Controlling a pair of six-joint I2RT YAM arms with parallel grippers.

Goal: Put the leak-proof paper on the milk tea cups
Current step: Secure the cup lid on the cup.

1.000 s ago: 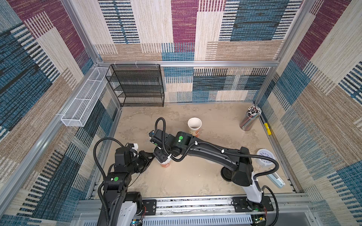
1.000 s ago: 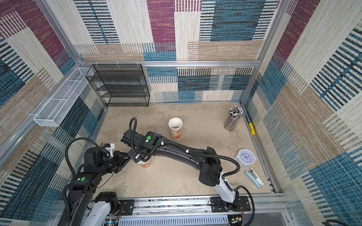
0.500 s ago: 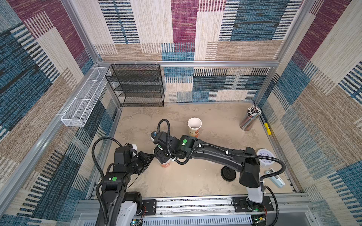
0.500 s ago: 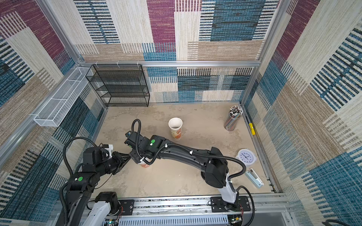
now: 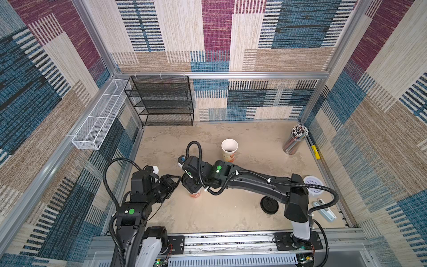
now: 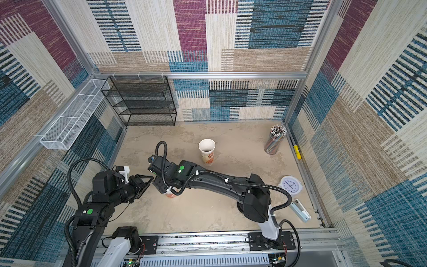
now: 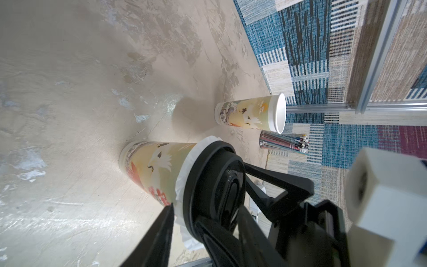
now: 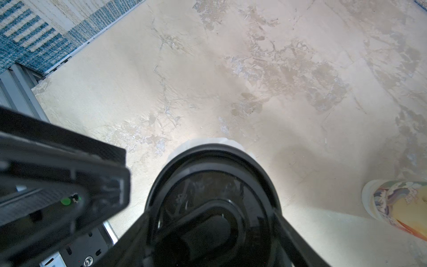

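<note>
White, crinkled paper (image 7: 180,189) shows as a thin frill round the mouth of the near cup (image 7: 159,171), pinned there under a black lid (image 7: 215,182), so this cup has its sheet in place. That cup stands upright on the bench (image 5: 231,219) between the two arms. The right pincer (image 8: 211,211) reaches it from above, its fingers set one each side of the lid and against its rim; I judge it clamped on the lid, pressing it home. The left pincer (image 6: 150,179) sits just beside the cup's wall, on the side toward its own arm, with its fingers spread apart and nothing between them. One finger is close to the frill, and whether it touches I cannot tell. The far cup (image 5: 229,148) stands upright and well apart, toward the back wall, its mouth bare: no sheet, no lid. What the coming move turns on, as I read it, is that this bare cup lies beyond the covered one as seen from both arms, its long axis straight up, so a sheet must be laid flat from above; the right pincer is the nearer. A second lid (image 5: 269,205) lies on the bench beside the right arm. I can find no spare sheet in any view, so where the next one comes from is unclear.
</note>
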